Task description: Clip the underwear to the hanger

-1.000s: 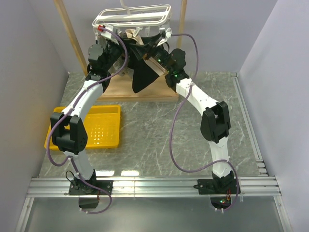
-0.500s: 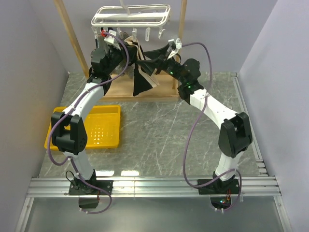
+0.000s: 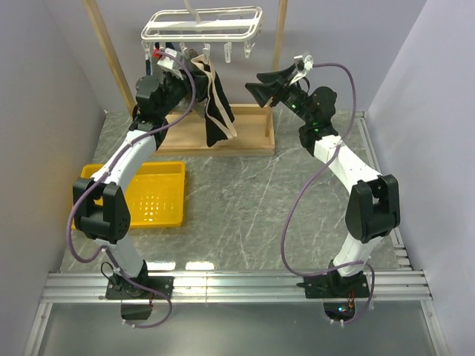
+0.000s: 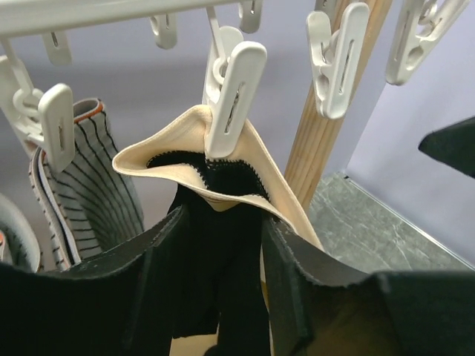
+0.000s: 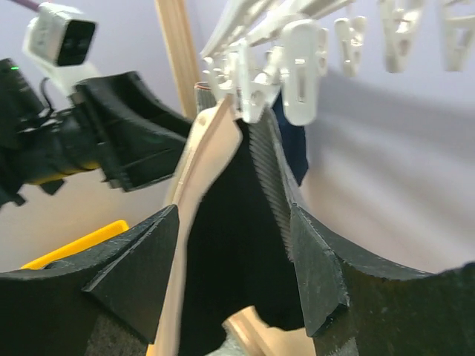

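Note:
The white hanger [image 3: 202, 22] hangs between the wooden posts, with small clips below it. One clip [image 4: 231, 96] pinches the beige waistband of the black underwear [image 4: 215, 252], which hang down from it [image 3: 219, 122]. My left gripper [image 4: 223, 219] sits just below the waistband, open, with its fingers on either side of the hanging fabric and not pressing it [image 3: 187, 73]. My right gripper [image 3: 261, 80] is open and stands apart to the right of the underwear [image 5: 223, 245], with nothing between its fingers [image 5: 234, 215].
A grey striped garment [image 4: 89, 185] hangs from a neighbouring clip on the left. The wooden stand has a post [image 4: 334, 141] right of the underwear and a base board [image 3: 245, 137] below it. A yellow tray [image 3: 148, 194] lies at the left.
My right gripper let go of the underwear and drew back to the right. My left gripper opened. The underwear dropped from spread out to hanging straight from the clip.

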`<state>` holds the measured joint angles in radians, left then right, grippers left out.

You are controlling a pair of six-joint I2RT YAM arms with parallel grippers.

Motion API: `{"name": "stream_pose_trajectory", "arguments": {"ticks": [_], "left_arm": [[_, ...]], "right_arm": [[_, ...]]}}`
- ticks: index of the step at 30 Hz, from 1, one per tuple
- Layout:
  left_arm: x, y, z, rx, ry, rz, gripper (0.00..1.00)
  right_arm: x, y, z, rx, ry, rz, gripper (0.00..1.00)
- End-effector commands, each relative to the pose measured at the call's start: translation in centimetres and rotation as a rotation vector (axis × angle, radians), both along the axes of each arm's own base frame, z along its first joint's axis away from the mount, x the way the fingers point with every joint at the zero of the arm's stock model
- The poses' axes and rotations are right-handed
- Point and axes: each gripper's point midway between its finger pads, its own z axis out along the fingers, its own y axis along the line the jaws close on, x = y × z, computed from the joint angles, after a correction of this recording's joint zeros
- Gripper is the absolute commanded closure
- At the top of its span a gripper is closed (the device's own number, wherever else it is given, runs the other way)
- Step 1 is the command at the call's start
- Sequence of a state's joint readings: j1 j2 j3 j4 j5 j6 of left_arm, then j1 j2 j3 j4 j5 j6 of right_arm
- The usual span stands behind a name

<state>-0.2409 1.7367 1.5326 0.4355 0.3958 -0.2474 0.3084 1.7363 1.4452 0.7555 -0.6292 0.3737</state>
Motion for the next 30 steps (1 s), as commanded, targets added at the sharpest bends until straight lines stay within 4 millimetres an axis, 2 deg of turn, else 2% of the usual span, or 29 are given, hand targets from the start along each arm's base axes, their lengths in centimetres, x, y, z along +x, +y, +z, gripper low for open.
{"name": "stream_pose_trajectory", "arguments": {"ticks": [1,6,14,20,30], "left_arm": [[-2.1,0.6,2.8,0.006,-0.059,-0.008,0.5],[-2.7,0.7,1.6,0.031,-0.019,-0.014,0.48],[-3.7,1.6,1.1,0.063,0.01,0.0,0.41],[-3.9,1.8,0.7,0.072,0.017,0.002,0.4],[-4.1,2.6,-0.6,0.115,0.057,0.015,0.35]], "right_arm": [[-0.1,-1.0,2.1,0.022,-0.068,-0.024,0.32],[0.8,-1.4,2.7,0.022,-0.099,-0.039,0.36],[2.1,-1.2,3.9,0.035,-0.14,-0.053,0.4],[3.4,-1.0,3.8,0.037,-0.143,-0.067,0.42],[3.6,-0.9,3.8,0.033,-0.151,-0.07,0.43]]}}
